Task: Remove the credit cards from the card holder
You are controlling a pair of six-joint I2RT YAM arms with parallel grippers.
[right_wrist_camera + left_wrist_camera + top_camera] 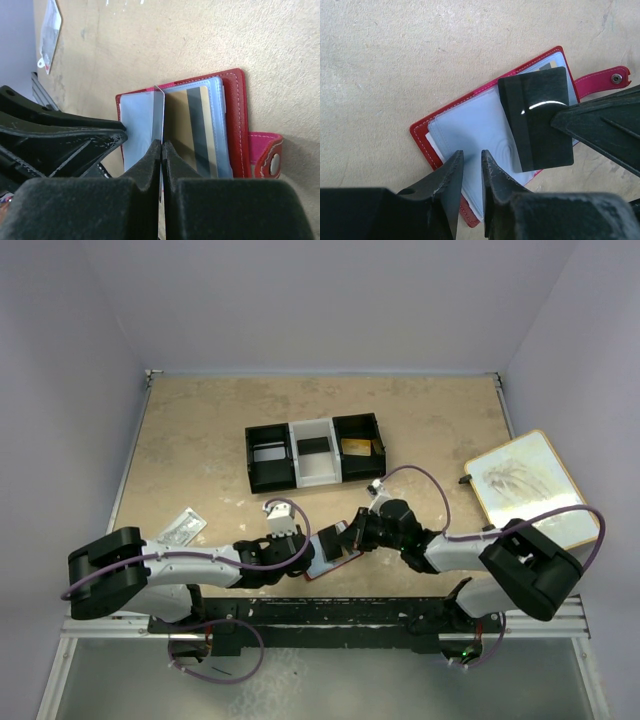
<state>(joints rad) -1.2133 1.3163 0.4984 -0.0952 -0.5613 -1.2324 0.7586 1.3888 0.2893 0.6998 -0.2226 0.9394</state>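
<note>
No writing can be read on the card holder (470,130), the black credit card (540,120) or the tray (250,458).

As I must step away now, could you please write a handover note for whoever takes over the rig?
Left end effector: jaws narrowly apart at the near edge of the small red folding card holder, which lies open; grip unclear.
Right end effector: shut on a dark glossy rectangular card above the holder.
Done: that card looks nearly drawn out.
Left: set it down, then pull the gold striped card from the holder.
</note>
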